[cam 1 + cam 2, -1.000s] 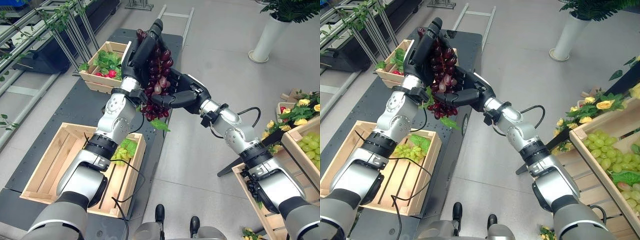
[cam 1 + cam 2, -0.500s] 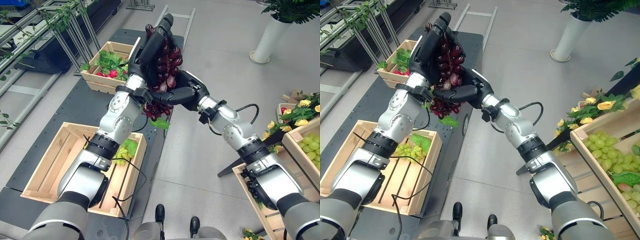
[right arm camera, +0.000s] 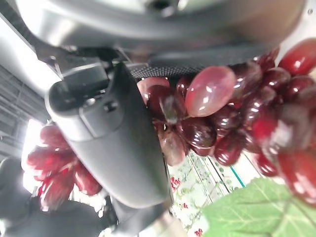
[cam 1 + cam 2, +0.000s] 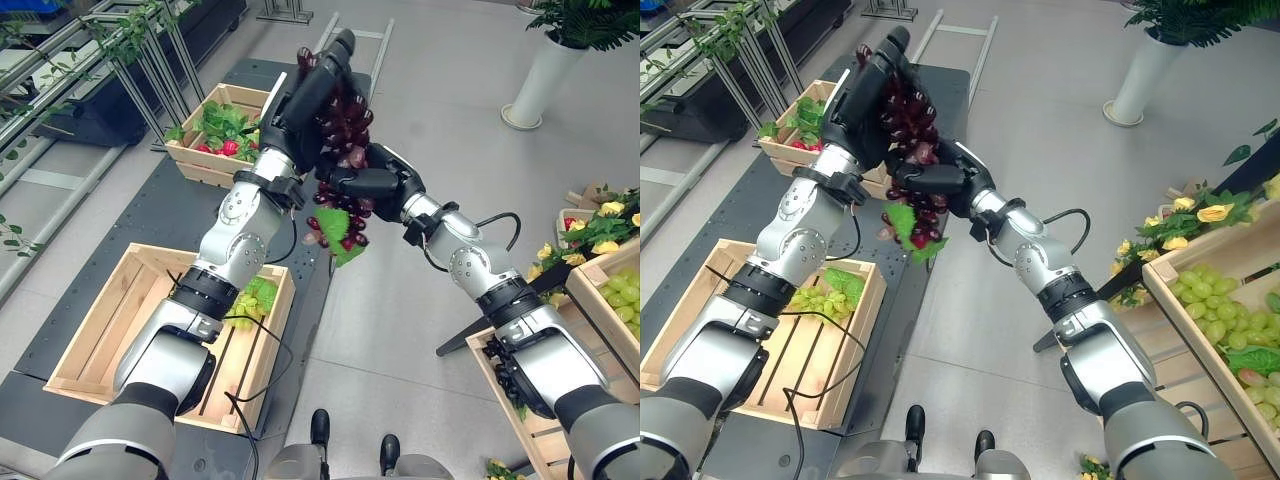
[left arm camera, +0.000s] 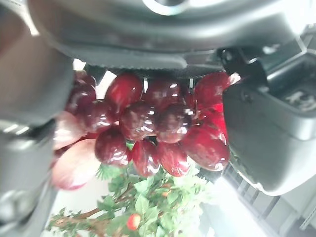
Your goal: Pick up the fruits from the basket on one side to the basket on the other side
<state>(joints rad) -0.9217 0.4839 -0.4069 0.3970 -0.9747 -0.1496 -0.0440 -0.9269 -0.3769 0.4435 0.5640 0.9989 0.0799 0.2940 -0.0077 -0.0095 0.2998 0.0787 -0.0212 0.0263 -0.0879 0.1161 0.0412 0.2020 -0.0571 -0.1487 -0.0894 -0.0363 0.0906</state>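
Observation:
A big bunch of dark red grapes (image 4: 345, 115) with a green leaf (image 4: 336, 224) is held in the air between my two hands, above the dark platform. My left hand (image 4: 305, 95) lies along the bunch's left side with its fingers straight and pointing up. From the right, my right hand (image 4: 385, 185) has its fingers curled round the middle of the bunch. The lower grapes and the leaf hang free under that hand. Up close the grapes (image 5: 148, 123) press against the left palm, and they (image 3: 212, 94) sit beside a dark finger (image 3: 108, 133) of the right hand.
A wooden crate (image 4: 100, 300) at lower left holds green grapes (image 4: 245, 300). A far crate (image 4: 215, 125) has leafy greens and red fruit. At the right, a crate (image 4: 600, 265) holds green grapes, with yellow flowers (image 4: 600, 215) beside it. A white planter (image 4: 535, 65) stands far right.
Both hands have kept the bunch in about the same place. The lower grapes and the leaf have shifted slightly right under the right hand.

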